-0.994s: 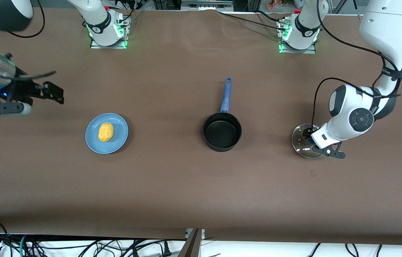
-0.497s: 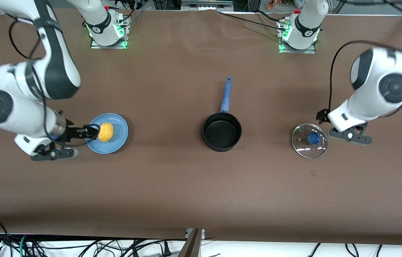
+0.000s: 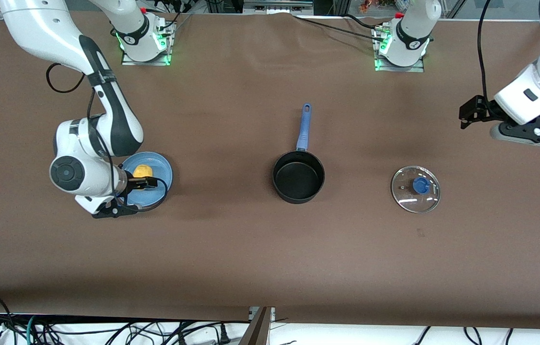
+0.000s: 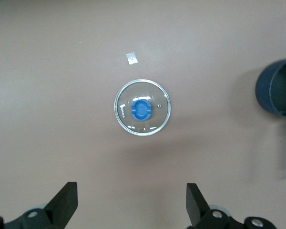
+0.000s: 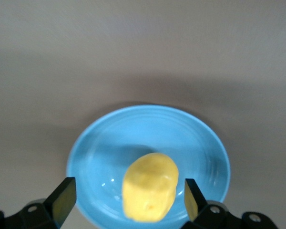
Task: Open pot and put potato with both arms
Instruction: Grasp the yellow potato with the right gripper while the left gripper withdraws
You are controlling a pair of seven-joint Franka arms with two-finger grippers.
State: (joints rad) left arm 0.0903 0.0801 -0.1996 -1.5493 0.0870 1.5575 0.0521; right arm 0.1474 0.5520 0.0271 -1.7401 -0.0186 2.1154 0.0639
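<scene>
The black pot [image 3: 299, 178] stands open in the middle of the table, its blue handle [image 3: 304, 125] pointing toward the robots' bases. Its glass lid [image 3: 416, 189] with a blue knob lies flat on the table toward the left arm's end. The yellow potato [image 3: 141, 170] lies on a blue plate [image 3: 159, 167] toward the right arm's end. My right gripper [image 3: 147, 181] is open, low over the plate. In the right wrist view the potato [image 5: 150, 187] sits beneath the open fingers of my right gripper [image 5: 128, 200], not gripped. My left gripper [image 3: 470, 114] is open and empty, high in the air. The left wrist view shows my left gripper [image 4: 132, 205], the lid [image 4: 143, 114] and the pot's rim [image 4: 279, 93].
A small pale scrap [image 3: 420, 233] lies on the brown table cover nearer to the front camera than the lid; it also shows in the left wrist view [image 4: 131, 57]. The two arm bases [image 3: 145, 40] stand along the table's edge farthest from the front camera.
My right gripper has come down over the plate, its open fingers now above the potato. My left gripper has let go of the lid and risen away toward its end of the table.
</scene>
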